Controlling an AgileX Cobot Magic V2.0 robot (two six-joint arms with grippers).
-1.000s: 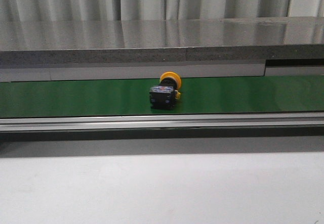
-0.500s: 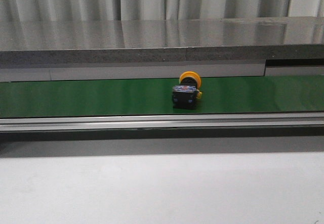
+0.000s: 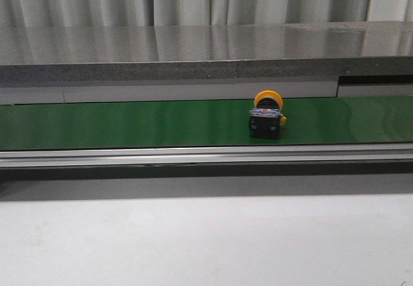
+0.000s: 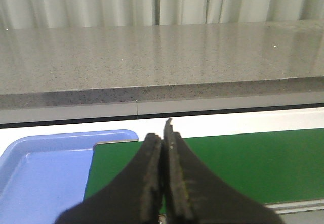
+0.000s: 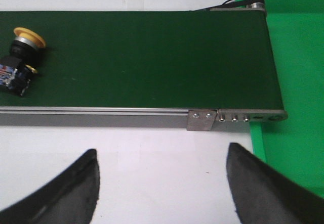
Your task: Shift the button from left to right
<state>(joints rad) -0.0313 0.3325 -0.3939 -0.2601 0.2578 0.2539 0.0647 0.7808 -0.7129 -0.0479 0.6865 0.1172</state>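
Green belt (image 3: pixel 129 123) carries one button (image 3: pixel 266 119).

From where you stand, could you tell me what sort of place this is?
Probably an industrial conveyor test cell: a green belt carrying a button, a blue tray at one end, a green bin at the other.
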